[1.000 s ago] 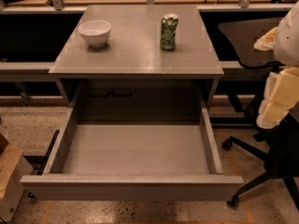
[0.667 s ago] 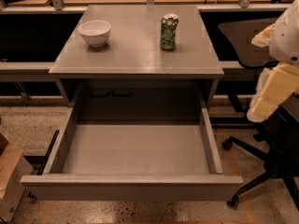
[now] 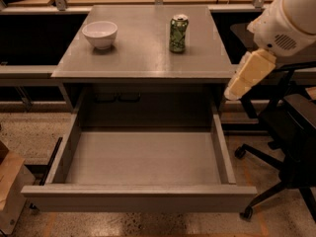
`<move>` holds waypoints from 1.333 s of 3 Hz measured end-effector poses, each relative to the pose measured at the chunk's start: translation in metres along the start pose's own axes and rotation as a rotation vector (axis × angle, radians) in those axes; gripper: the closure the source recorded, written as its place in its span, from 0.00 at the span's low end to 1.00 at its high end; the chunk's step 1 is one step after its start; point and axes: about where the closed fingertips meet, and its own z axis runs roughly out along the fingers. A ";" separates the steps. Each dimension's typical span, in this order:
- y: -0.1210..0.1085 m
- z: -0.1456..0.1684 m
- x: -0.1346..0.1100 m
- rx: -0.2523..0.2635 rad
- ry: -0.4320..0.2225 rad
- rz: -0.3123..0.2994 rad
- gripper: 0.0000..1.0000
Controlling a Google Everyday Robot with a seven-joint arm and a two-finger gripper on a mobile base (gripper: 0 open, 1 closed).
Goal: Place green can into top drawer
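The green can (image 3: 178, 33) stands upright on the grey table top (image 3: 143, 58), toward its front right. The top drawer (image 3: 143, 157) is pulled fully out below the table and holds nothing; its plain front panel (image 3: 138, 199) is nearest the camera. My gripper (image 3: 245, 76), cream-coloured under a white arm (image 3: 291, 16), hangs off the table's right edge, to the right of the can and nearer the camera, not touching it and holding nothing.
A white bowl (image 3: 100, 34) sits on the table's left side. A black office chair (image 3: 291, 127) stands right of the drawer, below the arm. A cardboard box (image 3: 10, 186) is at the lower left on the speckled floor.
The arm and gripper have moved left, toward the table's right edge. The can, bowl and drawer have not moved.
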 end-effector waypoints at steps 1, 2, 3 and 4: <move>-0.003 0.003 -0.002 0.008 -0.009 0.007 0.00; 0.001 0.007 0.003 -0.016 -0.010 0.025 0.00; -0.011 0.020 0.000 -0.012 -0.089 0.126 0.00; -0.047 0.044 -0.016 0.012 -0.209 0.214 0.00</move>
